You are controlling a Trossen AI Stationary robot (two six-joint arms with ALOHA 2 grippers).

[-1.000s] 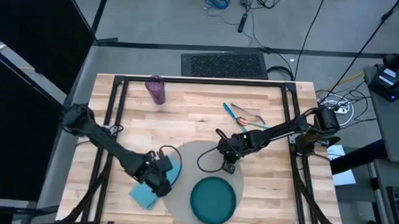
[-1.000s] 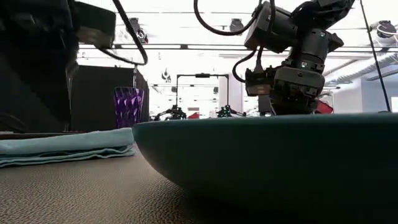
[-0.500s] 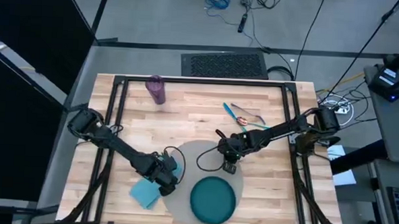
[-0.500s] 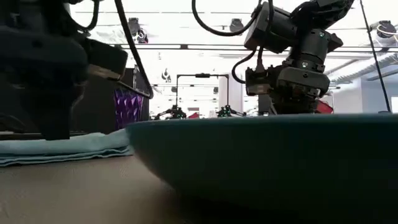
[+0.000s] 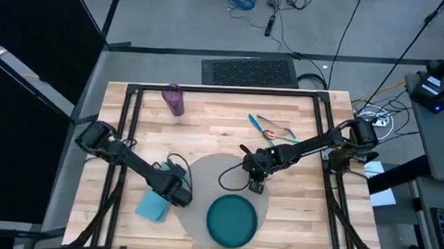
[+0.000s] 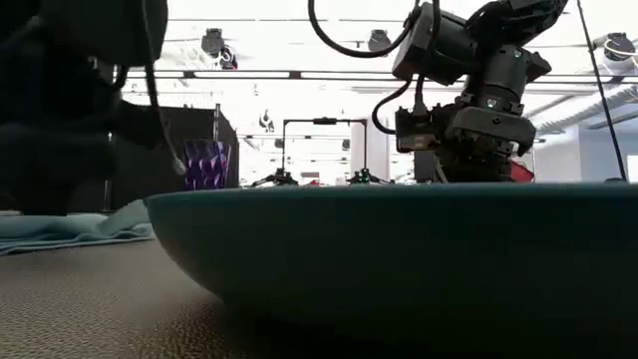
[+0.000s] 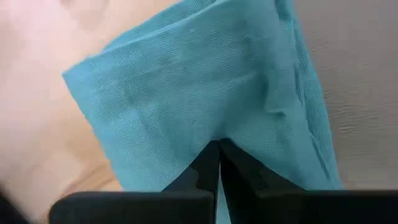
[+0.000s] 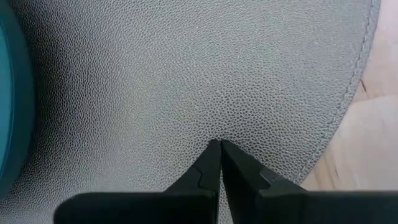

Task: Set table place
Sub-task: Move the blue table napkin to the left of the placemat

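Observation:
A round grey-beige mat (image 5: 211, 175) lies on the near middle of the wooden table (image 5: 207, 131). The teal plate (image 5: 231, 220) rests on its near part. A light-blue napkin (image 5: 151, 207) lies left of the mat, one edge reaching onto the mat (image 7: 360, 74). My left gripper (image 5: 178, 194) is shut, on top of the napkin (image 7: 186, 87). My right gripper (image 5: 254, 183) stands shut over the mat's far right part (image 8: 186, 74). The purple cup (image 5: 173, 100) stands upright at the far left. The teal-handled cutlery (image 5: 267, 126) lies at the far middle. My left gripper presses down on the napkin near its right edge (image 7: 249, 134) with the shut fingertips, which come from above. The cloth is smooth around the tips. The cloth lies flat under the gripper (image 6: 135, 211); the rest lies flat on the table. My right gripper sets its shut fingertips down on the mat's top face (image 8: 219, 134), a little inside the rim, coming from above. The mat lies flat under them.
A black metal frame (image 5: 130, 98) borders the table. Bare wood shows across the far middle and at the near right. Cables hang from both arms.
My left gripper has gone toward the table's left edge and slightly far, staying shut. The napkin has slid along the table with it, farther off the mat. The plate has shifted a little toward the left edge.

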